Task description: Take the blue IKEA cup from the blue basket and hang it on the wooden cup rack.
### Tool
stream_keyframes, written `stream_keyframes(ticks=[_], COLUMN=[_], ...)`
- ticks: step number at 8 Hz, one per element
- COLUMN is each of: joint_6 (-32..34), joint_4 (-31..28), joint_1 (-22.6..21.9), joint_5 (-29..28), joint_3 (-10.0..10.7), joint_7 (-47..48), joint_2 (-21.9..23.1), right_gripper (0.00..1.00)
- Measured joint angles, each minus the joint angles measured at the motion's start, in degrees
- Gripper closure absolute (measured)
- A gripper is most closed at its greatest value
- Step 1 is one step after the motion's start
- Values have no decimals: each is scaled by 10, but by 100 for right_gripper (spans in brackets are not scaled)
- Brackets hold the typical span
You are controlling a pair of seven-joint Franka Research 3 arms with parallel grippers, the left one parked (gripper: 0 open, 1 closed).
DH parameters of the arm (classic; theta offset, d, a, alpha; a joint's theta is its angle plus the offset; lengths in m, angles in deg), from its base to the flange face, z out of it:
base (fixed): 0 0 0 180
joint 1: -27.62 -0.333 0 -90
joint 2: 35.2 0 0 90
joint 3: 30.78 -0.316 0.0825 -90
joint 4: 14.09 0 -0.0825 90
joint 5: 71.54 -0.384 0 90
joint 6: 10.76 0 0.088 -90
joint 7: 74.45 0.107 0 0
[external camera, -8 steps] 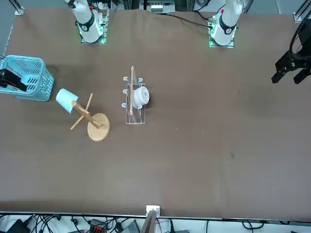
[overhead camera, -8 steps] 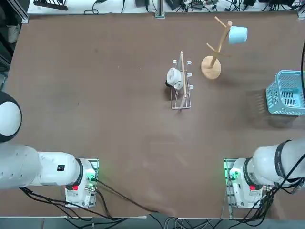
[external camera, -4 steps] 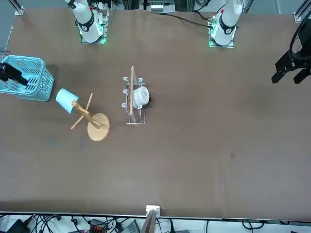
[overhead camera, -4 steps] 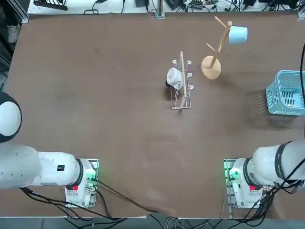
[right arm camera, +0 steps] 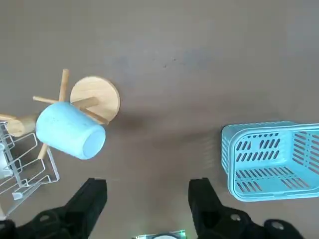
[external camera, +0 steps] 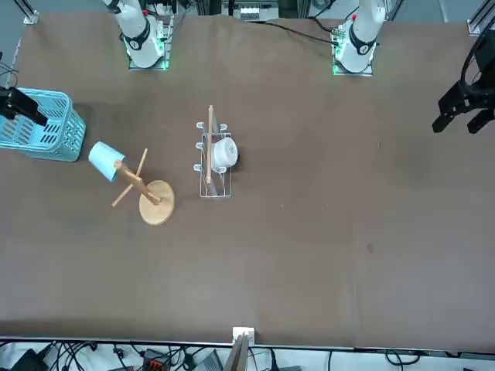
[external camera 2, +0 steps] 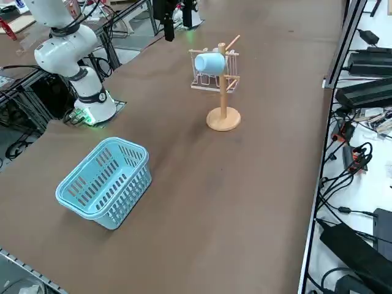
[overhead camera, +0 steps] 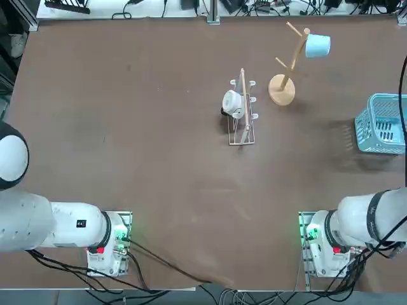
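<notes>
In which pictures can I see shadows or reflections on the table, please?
Top view: soft shadow beside the blue basket. Front view: faint shadow by the same basket. Right wrist view: dim shadow near the wooden cup rack.

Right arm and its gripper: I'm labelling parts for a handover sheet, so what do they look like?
The right arm is white with rounded segments, dark rings at the joints and black cables along it. The right gripper is black, with two blocky fingers and round screw heads on it.
</notes>
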Motion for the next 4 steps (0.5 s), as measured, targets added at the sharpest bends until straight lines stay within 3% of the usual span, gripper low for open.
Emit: stream_keyframes(ticks=[4], joint_6=[1], joint_4=[-1], joint_1=[0], joint_5=[0], joint_3=[0], joint_7=[0], joint_2=[-1], right_gripper=[0])
